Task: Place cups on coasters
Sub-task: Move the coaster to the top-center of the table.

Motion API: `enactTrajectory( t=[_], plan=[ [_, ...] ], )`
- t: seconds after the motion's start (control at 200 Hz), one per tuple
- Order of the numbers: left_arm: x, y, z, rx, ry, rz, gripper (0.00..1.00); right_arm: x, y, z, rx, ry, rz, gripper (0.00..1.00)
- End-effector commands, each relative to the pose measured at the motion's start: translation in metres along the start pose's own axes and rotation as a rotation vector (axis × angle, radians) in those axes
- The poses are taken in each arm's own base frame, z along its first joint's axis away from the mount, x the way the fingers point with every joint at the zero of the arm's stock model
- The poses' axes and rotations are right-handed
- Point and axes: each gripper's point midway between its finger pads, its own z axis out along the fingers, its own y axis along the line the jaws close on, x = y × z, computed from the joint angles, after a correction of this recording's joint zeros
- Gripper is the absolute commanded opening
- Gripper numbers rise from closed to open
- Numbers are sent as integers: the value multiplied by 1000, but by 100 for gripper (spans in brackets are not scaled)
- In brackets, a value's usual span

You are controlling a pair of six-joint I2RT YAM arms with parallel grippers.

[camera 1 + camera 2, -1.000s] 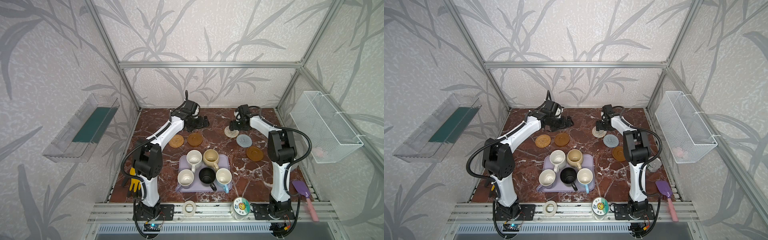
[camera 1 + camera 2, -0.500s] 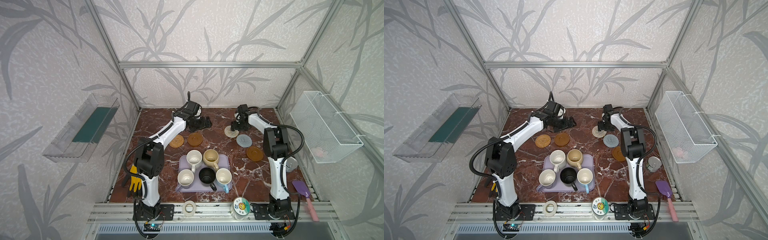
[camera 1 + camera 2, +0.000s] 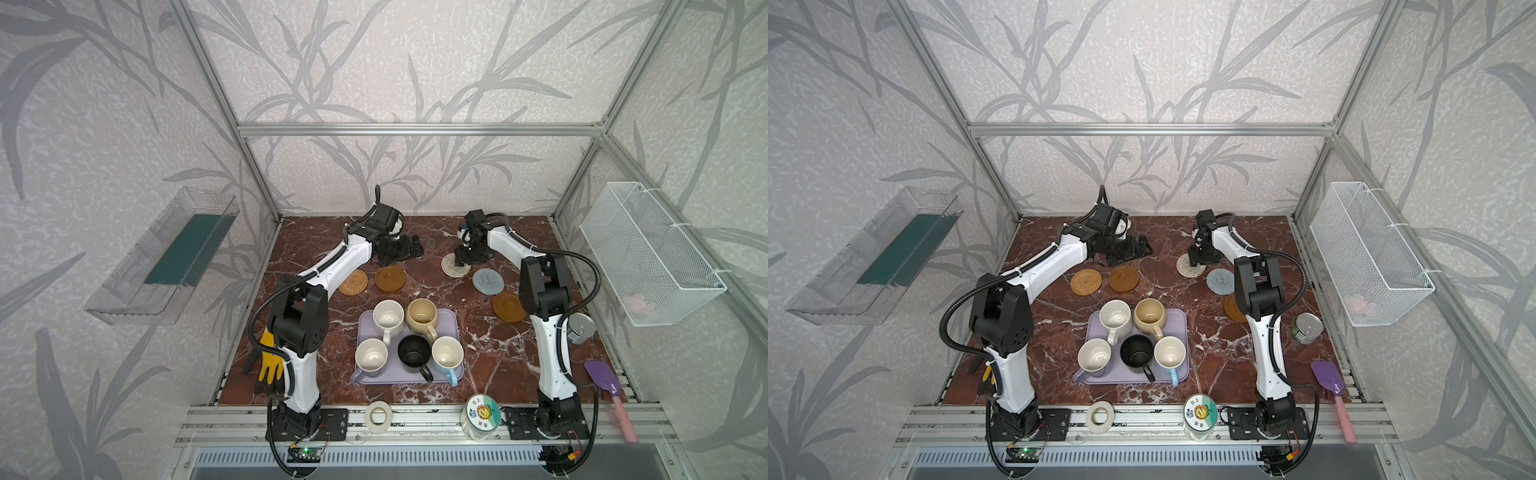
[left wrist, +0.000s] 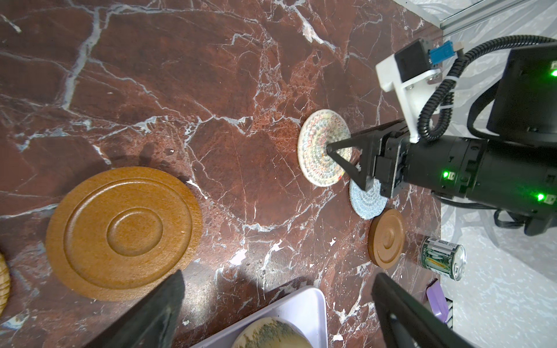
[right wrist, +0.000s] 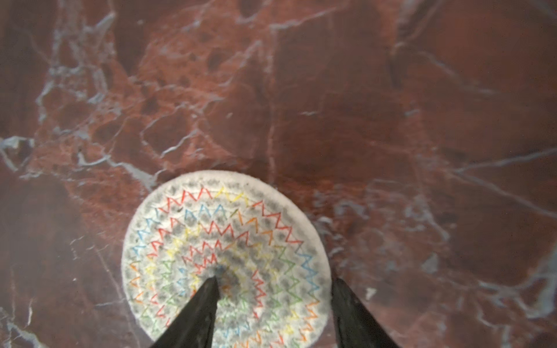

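Five cups stand on the lavender tray (image 3: 451,322): white (image 3: 388,318), beige (image 3: 422,316), lavender (image 3: 371,358), black (image 3: 413,353) and light blue (image 3: 447,355). Beyond them the coasters lie bare: tan rattan (image 3: 353,282), brown wooden (image 3: 390,278), cream woven (image 3: 455,264), grey-blue (image 3: 488,281) and a second brown one (image 3: 509,306). My right gripper (image 5: 275,280) is down on the cream coaster (image 5: 226,229), jaws apart, one tip at its centre and one at its rim. My left gripper (image 4: 277,275) hangs wide open and empty beside the brown coaster (image 4: 123,233).
A tin can (image 3: 579,328) stands right of my right arm, with a purple spatula (image 3: 606,382) nearer the front. A tape roll (image 3: 378,415) and a lidded jar (image 3: 482,413) sit on the front rail. A yellow glove (image 3: 270,363) lies front left.
My right gripper's jaws have narrowed over the cream coaster while its elbow swung slightly inward. My left gripper has drifted a little toward the centre, still wide open.
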Motion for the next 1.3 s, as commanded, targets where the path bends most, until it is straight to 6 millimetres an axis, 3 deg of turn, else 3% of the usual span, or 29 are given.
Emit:
enactTrajectory(
  t=[0.0,0.495,0.71,0.965,1.295],
  plan=[
    [3,6,2,-24,0,-5,99,26,18,14,8,107,-81,58],
    [6,18,-4,-47,-18,-35,99,51,77,22,-38,174,-134,58],
    [9,21,-8,-60,-23,-38,99,48,96,20,-61,158,-133,59],
    [11,24,-11,-70,-34,-48,99,43,109,20,-86,146,-126,59],
    [7,22,-21,-70,-59,-45,99,21,105,-4,-38,71,-132,66]
  ],
)
